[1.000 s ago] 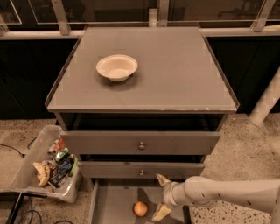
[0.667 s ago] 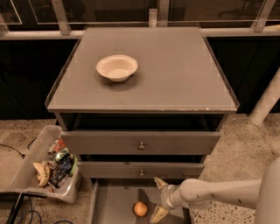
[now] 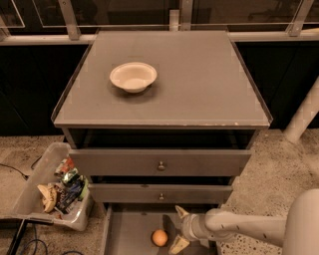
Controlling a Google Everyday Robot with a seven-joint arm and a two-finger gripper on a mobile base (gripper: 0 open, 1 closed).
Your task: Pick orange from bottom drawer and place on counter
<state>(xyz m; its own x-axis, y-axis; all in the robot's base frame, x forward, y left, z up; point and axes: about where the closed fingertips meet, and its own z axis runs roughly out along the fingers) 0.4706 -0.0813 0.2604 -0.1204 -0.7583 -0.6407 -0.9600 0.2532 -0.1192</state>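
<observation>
Inside the bottom drawer (image 3: 128,232) lies the orange (image 3: 159,237); gripper (image 3: 178,228) spread beside it.

Our gripper (image 3: 176,228) hangs in the bottom drawer (image 3: 130,233), speckled floor (image 3: 281,167) either side. Left of it we see a cluttered bin (image 3: 34,187); far beyond, dark windows (image 3: 124,12).

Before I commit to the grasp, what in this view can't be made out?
Camera view:
- Bottom drawer: front end cut off by the lower frame edge.
- Gripper, open just right of the orange: jaws' height above the drawer floor unreadable from this overhead angle.
- Recess under the counter: lost in shadow.
- Floor bin contents: fine details too blurry to make out.
</observation>
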